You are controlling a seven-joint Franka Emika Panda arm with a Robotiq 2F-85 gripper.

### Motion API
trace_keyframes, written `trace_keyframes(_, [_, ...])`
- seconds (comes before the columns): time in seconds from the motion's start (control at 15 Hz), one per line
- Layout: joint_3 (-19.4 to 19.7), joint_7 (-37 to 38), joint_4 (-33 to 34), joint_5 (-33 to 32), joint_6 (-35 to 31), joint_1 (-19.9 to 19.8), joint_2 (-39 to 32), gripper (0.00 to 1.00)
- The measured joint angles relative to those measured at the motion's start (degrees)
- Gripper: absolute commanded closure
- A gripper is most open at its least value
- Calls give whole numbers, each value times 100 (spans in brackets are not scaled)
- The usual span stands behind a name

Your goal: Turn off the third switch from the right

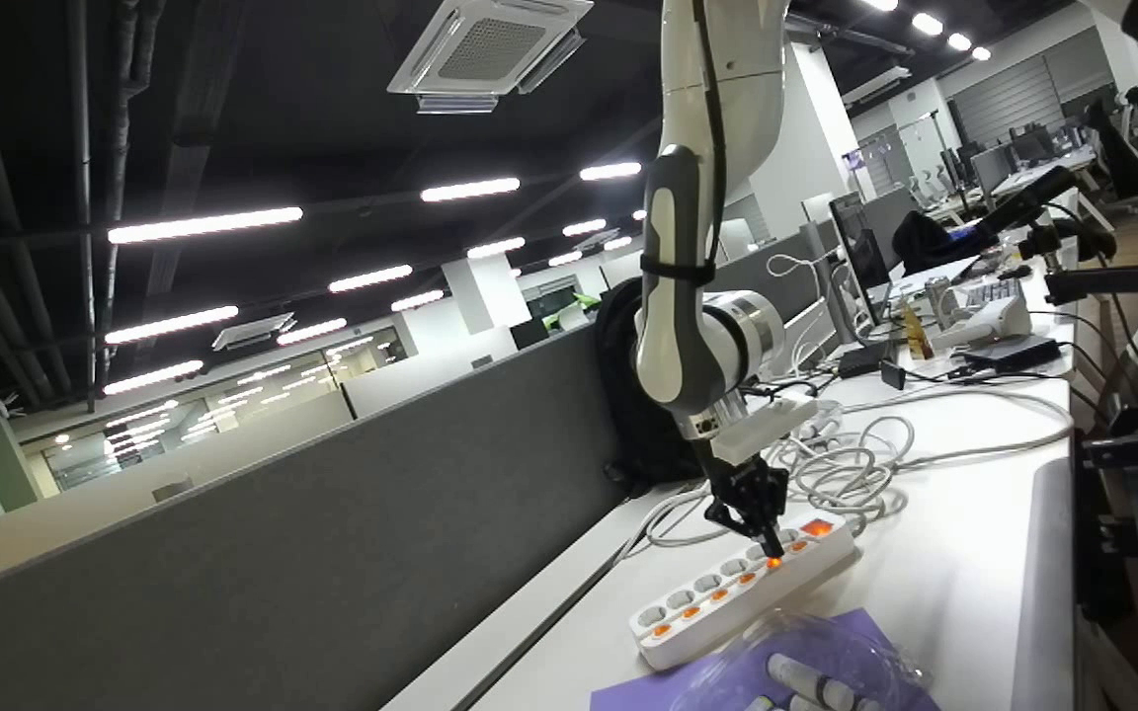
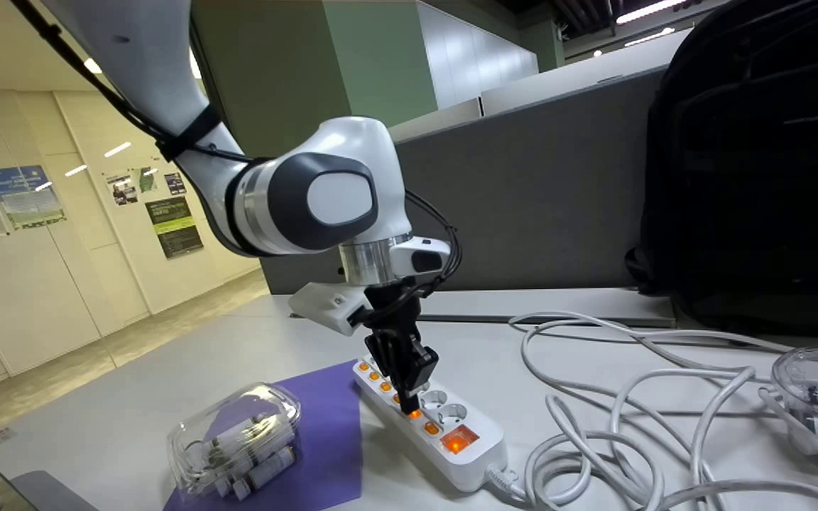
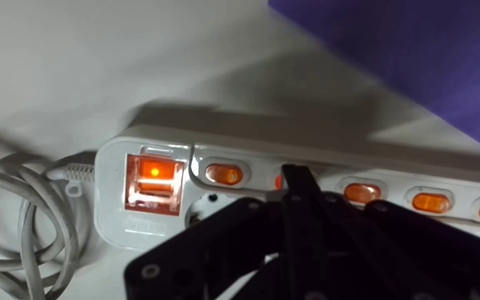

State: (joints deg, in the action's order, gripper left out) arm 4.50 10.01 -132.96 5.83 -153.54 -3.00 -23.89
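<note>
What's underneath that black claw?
The claw is over the white power strip. In the wrist view, a glowing sliver of one orange-red switch shows beside its tip; the claw covers the rest, so I can't tell whether they touch. It also hides part of a socket.

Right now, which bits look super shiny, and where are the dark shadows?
In the wrist view, a dark shadow lies along the white power strip, glare streaks the big red switch, and the black gripper shows little detail; in both exterior views, ceiling lights glow solid white; in an exterior view, the clear plastic box has bright glints.
</note>
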Motion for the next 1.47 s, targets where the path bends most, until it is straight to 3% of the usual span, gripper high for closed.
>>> trace_keyframes(0.93, [2, 5, 59, 1, 75, 10, -76, 100])
trace_keyframes(1.47, [-34, -54, 451, 449, 734, -168, -254, 100])
